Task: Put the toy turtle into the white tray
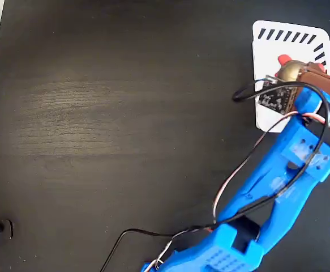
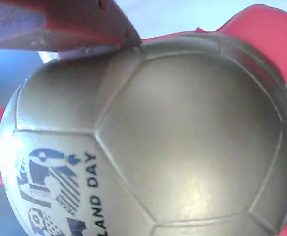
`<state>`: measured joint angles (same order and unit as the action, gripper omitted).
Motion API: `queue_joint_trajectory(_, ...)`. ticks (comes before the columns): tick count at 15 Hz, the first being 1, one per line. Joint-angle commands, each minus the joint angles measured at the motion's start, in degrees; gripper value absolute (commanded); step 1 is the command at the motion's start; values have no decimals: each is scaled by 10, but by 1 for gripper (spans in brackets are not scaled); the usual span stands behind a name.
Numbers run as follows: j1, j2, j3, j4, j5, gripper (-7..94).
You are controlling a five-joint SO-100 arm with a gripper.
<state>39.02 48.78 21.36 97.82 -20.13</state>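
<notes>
Reddish-brown hand (image 1: 317, 79) at the tip of the blue arm (image 1: 278, 187), closed around the toy turtle (image 1: 291, 70), one finger (image 2: 59, 24) pressed on the upper left of the gold shell in the wrist view. Held narrow, no wider than the shell; second finger out of sight. Shell filling nearly the whole wrist view, dark printed mark at lower left, red feet peeking out at the left edge and upper right.

Outward from the grip: turtle over the white tray (image 1: 266, 42), towards its right half in the fixed view, red head pointing to the far end near the slanted dark slots. Resting on the tray floor or hanging just above it — cannot tell. Tray at the far right of the dark table (image 1: 108, 113), its near end covered by the wrist and a circuit board.

Step in hand, by judgement: the placing, carry seemingly done. Next move: lower until the feet touch if needed, spread the fingers, then lift straight away without dragging the turtle off.
</notes>
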Motion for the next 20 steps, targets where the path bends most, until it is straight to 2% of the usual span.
queue_joint_trajectory(1, 10, -17, -69, 2, -4, 0)
queue_joint_trajectory(6, 16, -106, -150, -1, 7, 0)
queue_joint_trajectory(8, 16, -127, -163, -1, 7, 6)
queue_joint_trajectory(9, 16, -130, -163, -1, 7, 17)
queue_joint_trajectory(10, 16, -131, -163, -1, 8, 33)
queue_joint_trajectory(13, 16, -131, -160, 2, 6, 59)
queue_joint_trajectory(20, 25, -105, -153, 6, 7, 59)
